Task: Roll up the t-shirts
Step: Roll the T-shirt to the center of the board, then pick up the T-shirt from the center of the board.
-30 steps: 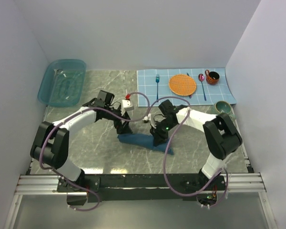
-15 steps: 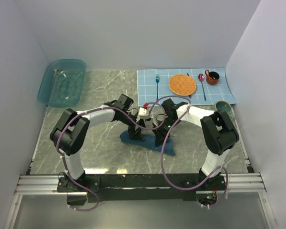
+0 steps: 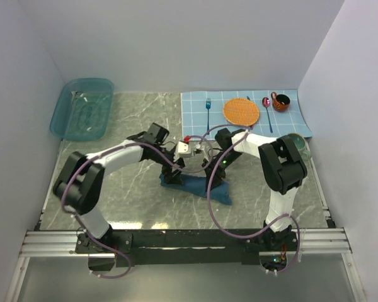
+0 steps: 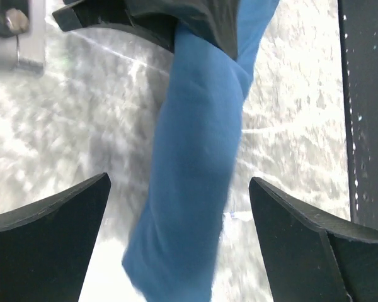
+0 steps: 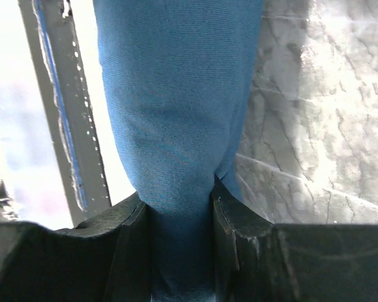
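One dark teal-blue t-shirt [image 3: 198, 188] lies as a long rolled bundle on the marble table, in front of both arms. My right gripper [image 3: 214, 174] is shut on its right part; in the right wrist view the roll [image 5: 176, 107] is pinched between the two black fingers [image 5: 129, 239]. My left gripper [image 3: 175, 171] hovers over the roll's left part, open wide. In the left wrist view the roll [image 4: 195, 163] runs between the spread fingertips [image 4: 50, 236] without touching them. The right gripper's fingers clamp the roll at the top of that view.
A translucent blue tub [image 3: 83, 108] stands at the back left. At the back right a checked placemat [image 3: 291, 123] carries an orange plate [image 3: 241, 111], a fork [image 3: 208, 106], a spoon [image 3: 267, 111] and an orange mug [image 3: 280, 101]. A green bowl [image 3: 297, 141] sits beside it.
My left gripper has moved slightly right, still over the roll's left part. The right gripper has kept its hold; the roll has shifted slightly.
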Motion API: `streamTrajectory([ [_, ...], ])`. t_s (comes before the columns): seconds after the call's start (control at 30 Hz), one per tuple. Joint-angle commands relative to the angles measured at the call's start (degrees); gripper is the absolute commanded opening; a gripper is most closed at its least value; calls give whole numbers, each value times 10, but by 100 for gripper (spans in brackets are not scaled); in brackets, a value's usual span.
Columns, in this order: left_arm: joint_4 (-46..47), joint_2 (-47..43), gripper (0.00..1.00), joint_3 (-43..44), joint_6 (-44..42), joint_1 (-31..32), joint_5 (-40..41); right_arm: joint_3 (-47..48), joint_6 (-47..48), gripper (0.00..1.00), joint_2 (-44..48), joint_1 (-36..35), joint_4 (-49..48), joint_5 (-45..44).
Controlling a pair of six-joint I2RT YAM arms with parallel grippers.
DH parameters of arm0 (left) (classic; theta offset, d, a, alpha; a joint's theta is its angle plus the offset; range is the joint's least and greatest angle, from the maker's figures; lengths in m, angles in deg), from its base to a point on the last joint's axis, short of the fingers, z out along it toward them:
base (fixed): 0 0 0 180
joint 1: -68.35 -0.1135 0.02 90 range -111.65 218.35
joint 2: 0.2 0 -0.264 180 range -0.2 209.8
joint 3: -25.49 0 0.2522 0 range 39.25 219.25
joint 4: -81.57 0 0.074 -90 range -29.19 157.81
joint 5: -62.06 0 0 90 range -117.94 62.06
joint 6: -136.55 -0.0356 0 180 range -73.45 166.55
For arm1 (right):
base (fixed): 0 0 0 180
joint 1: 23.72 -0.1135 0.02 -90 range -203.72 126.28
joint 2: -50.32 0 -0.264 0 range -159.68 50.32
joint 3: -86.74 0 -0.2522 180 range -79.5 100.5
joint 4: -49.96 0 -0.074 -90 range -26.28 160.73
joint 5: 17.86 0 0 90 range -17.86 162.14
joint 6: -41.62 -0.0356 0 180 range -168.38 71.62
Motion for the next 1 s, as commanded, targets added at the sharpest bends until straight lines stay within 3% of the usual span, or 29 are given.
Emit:
streamTrajectory([
  [0.0, 7, -82, 99, -27, -48, 3, 16, 18, -12, 20, -31, 13, 15, -26],
  [0.17, -54, 7, 99, 42, -69, 25, -16, 19, -14, 20, -31, 21, 11, -21],
  [0.4, 70, -22, 99, -5, -53, 70, 42, 45, -26, 20, -68, 24, 37, -20],
  [0.67, 9, 39, 99, 36, -90, 115, 45, 47, -20, 20, -72, 29, 42, -12],
  [0.97, 68, 78, 99, 26, -85, 133, 111, 22, -28, 20, -45, 33, 15, -14],
])
